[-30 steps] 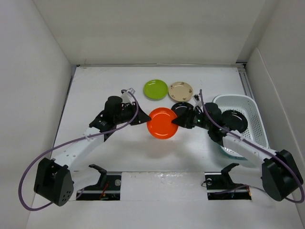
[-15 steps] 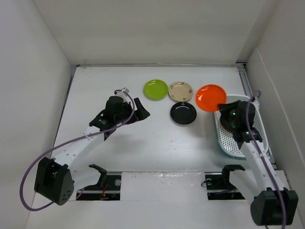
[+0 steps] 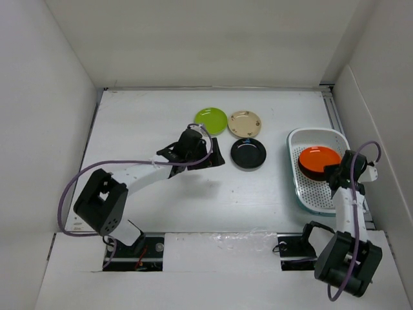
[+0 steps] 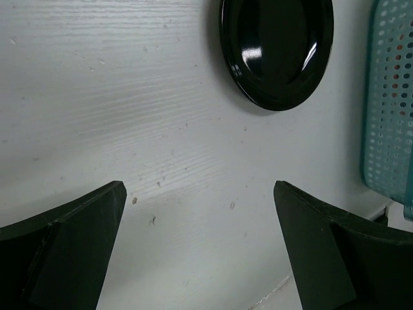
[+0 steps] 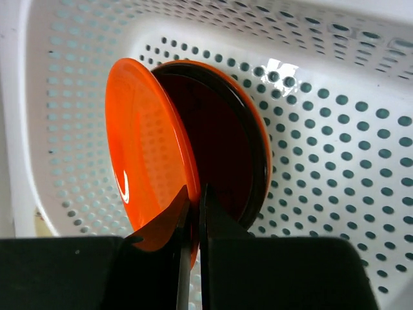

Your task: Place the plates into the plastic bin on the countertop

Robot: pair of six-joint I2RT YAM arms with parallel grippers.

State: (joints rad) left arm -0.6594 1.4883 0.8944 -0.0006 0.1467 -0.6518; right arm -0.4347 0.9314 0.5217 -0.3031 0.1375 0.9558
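Note:
An orange plate (image 5: 148,161) stands on edge inside the plastic bin (image 5: 335,194), and my right gripper (image 5: 195,203) is shut on its lower rim. The plate leans against a black plate (image 5: 222,139) that lies in the bin. From above, the orange plate (image 3: 318,158) sits in the bin (image 3: 322,135) at the right, with my right gripper (image 3: 333,172) on its near side. On the countertop (image 3: 148,123) lie a black plate (image 3: 248,154), a lime green plate (image 3: 211,120) and a beige plate (image 3: 244,123). My left gripper (image 3: 216,158) is open and empty just left of the black plate (image 4: 277,45).
White walls close in the countertop on three sides. The bin's teal wall (image 4: 387,110) shows at the right of the left wrist view. The left arm's purple cable (image 3: 84,181) loops over the left half of the surface.
The right arm has carried the orange plate from the middle of the countertop into the bin. The left gripper let go of it, opened wide and moved right towards the black plate.

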